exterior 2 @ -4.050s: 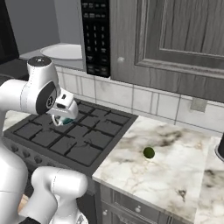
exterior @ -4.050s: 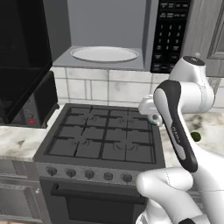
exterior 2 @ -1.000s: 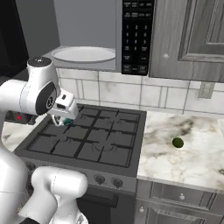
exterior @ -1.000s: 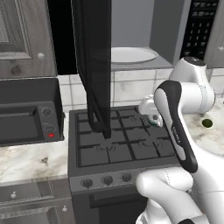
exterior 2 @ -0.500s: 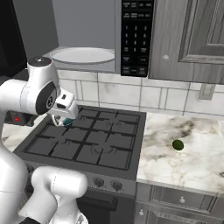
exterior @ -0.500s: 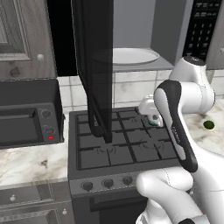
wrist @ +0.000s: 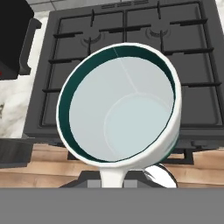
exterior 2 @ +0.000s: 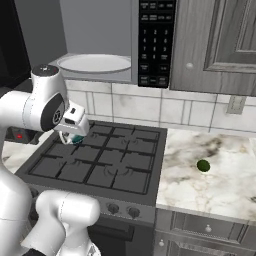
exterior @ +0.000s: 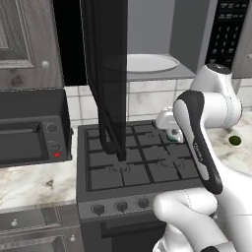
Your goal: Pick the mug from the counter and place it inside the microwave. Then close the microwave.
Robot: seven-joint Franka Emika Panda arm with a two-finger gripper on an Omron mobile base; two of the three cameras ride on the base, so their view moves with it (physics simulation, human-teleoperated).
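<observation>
The end effector grips the mug above the stove, below the open microwave.

One mug sits right at the hand, above one stove whose front carries a row of knobs, three of them in plain sight. Up beyond the hand is one microwave holding one plate. One toaster oven stands off to the side, and one small green ball lies well away on the counter.
</observation>
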